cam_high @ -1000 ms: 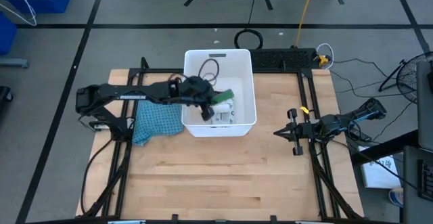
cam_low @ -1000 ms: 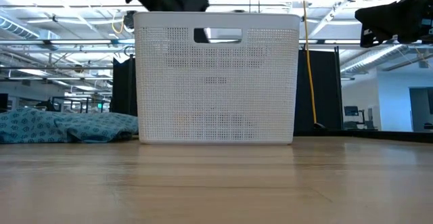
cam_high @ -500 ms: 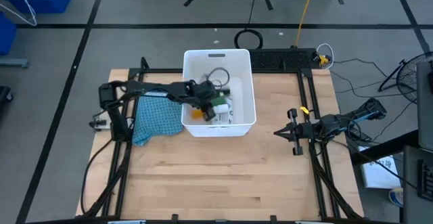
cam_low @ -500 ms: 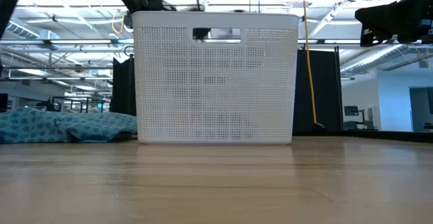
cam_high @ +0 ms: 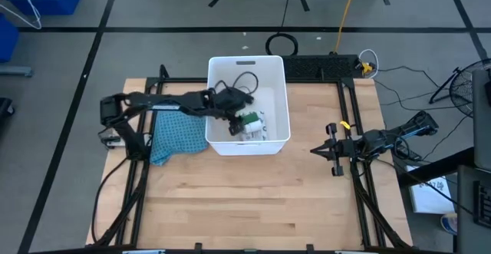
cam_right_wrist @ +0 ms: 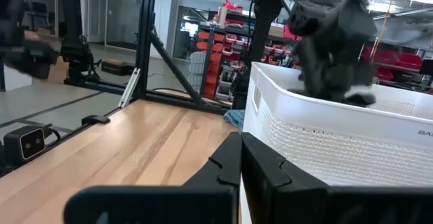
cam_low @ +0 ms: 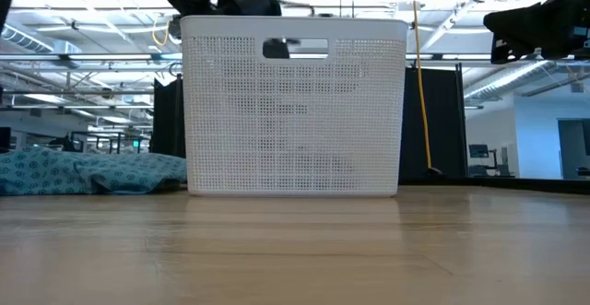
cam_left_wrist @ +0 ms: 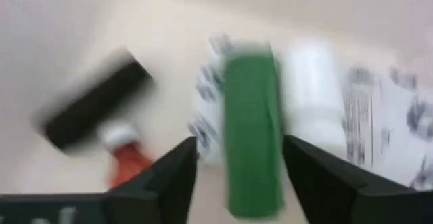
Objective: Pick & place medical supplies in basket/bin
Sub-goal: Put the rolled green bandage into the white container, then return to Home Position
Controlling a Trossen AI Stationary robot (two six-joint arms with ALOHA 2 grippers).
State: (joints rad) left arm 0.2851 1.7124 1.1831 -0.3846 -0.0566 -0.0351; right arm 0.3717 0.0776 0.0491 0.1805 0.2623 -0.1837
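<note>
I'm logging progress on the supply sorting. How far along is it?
Nearly done. The white bin already holds the black block, an orange bottle and the white packet. The left gripper, open, is over the green block inside it. No supplies show on the table; the right gripper is parked, shut.

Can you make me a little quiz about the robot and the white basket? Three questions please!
1. True or false: the green block lies inside the white basket.
2. What lies on the table beside the basket, on the left arm's side? A) a patterned cloth B) a red ball C) a book
3. Fill in: the right pincer waits at the table's ____ edge, away from the basket.

Key:
1. True. The open left pincer hangs right over the block, with a black block nearby.
2. A, the blue-green cloth.
3. Right.
</note>
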